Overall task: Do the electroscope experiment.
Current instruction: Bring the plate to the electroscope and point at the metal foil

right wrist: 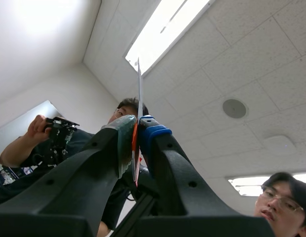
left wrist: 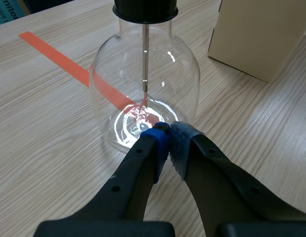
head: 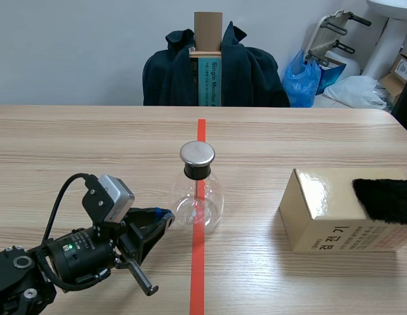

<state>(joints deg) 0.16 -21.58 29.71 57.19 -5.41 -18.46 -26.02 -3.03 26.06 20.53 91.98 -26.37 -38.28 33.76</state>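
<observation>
Electroscope on the worktop, the left arm at rest. The electroscope [head: 198,197], a clear glass flask with a black stopper and a flat metal disc [head: 197,153] on top, stands upright on the wooden worktop [head: 72,151], squarely on the orange-red tape line [head: 198,275]. A thin rod [left wrist: 144,59] hangs from the stopper down the flask's centre and ends in crumpled foil leaves [left wrist: 142,109] near the bottom.

The left gripper [head: 163,216] lies low over the worktop, closed on nothing, its blue and grey pads pressed together. The tips sit at the foot of the flask's wall; whether they touch the glass cannot be told.

The right gripper [right wrist: 135,126] does not appear in the scene view. Its wrist view shows it pointing up at the ceiling, clamped on a thin strip [right wrist: 139,81] seen edge-on, which rises above the pads toward a long ceiling light [right wrist: 163,34]. Two people [right wrist: 279,197] show beyond the fingers.

To the right of the flask and well apart from it stands a tan cardboard box [head: 335,216], with a black fur cloth [head: 387,200] lying on top. Beyond the worktop's far edge, a dark jacket [head: 256,72] hangs over a chair.
</observation>
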